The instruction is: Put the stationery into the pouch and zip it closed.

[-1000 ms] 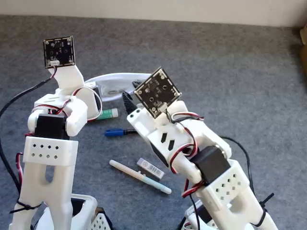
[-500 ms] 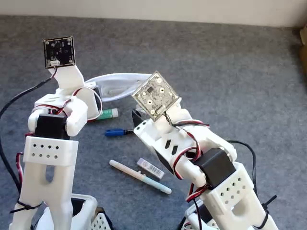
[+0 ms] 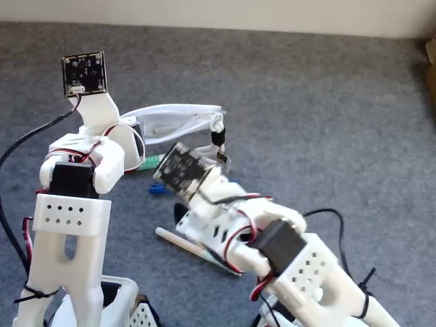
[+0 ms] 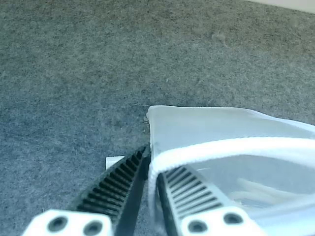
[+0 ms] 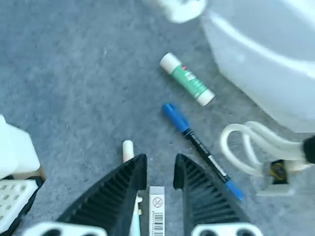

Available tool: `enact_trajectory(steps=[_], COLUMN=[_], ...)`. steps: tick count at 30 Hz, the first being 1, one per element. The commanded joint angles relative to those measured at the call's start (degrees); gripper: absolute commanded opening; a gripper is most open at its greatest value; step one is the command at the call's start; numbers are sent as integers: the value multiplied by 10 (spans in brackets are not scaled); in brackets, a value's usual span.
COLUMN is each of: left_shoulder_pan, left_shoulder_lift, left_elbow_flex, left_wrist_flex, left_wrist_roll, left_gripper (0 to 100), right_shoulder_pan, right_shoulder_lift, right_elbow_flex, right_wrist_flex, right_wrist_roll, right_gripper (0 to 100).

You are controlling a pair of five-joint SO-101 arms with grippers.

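**A:** Where is the pouch?

**B:** The pouch (image 3: 174,122) lies on the grey carpet (image 3: 327,102) with its mouth lifted. The left gripper (image 4: 152,169) has its ribbed fingers (image 4: 189,191) closed on the white rim, with the clear wall pinched between them.

**A:** And the stationery?

**B:** All of it is outside the pouch. The glue stick (image 5: 187,81) lies just beside the pouch, and the blue pen (image 5: 199,142) is a little farther out. The white pen (image 5: 128,147) and the barcoded eraser (image 5: 156,209) are farther from the pouch again. They lie close together, but the wrist view cannot settle whether they touch.

**A:** Anything else near the pouch?

**B:** A white looped cord (image 5: 256,145) with a small clip lies near the pouch's end, beside the blue pen's tip.

**A:** What about the other arm?

**B:** The right gripper (image 5: 160,164) hangs over the eraser and the white pen, on the far side of the blue pen from the pouch. Its fingers stand a narrow gap apart and hold nothing.
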Motion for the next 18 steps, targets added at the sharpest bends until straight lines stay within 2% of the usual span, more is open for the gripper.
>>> enact_trajectory(steps=[1, 8, 18], left_shoulder_pan=[7, -14, -18], left_shoulder_lift=[9, 9, 9], left_elbow_flex=[11, 7, 7], left_wrist_flex=[-2, -2, -3], left_wrist_roll=[8, 8, 8], left_gripper=[8, 9, 10], right_shoulder_pan=[-30, -57, -74], right_shoulder_lift=[-13, -12, 16], right_elbow_flex=[54, 153, 225], right_wrist_flex=[-72, -195, -271], right_wrist_roll=[1, 1, 1], right_gripper=[94, 97, 98])
